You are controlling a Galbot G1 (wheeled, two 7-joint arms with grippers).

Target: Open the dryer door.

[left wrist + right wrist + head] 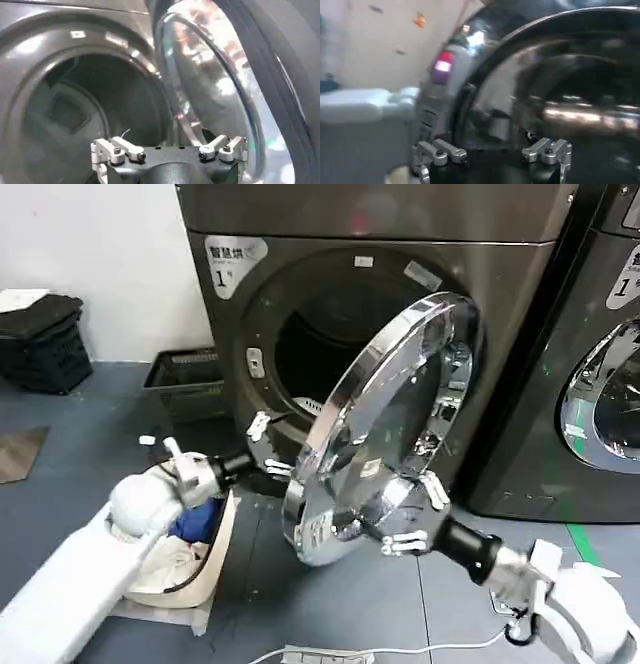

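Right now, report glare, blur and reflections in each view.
Head view: sharp, the dryer door chrome rim mirrors the room and the right gripper. Left wrist view: soft glare streaks across the door glass. Right wrist view: blurred, smeared highlights on the glass.

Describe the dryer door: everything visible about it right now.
The dryer door is large and round, with a wide mirror-chrome rim around dark tinted glass. It stands swung partway open, hinged on its right side, exposing the dark drum opening. The right gripper, open, sits against its lower outer face; the left gripper, open, is by its free edge.
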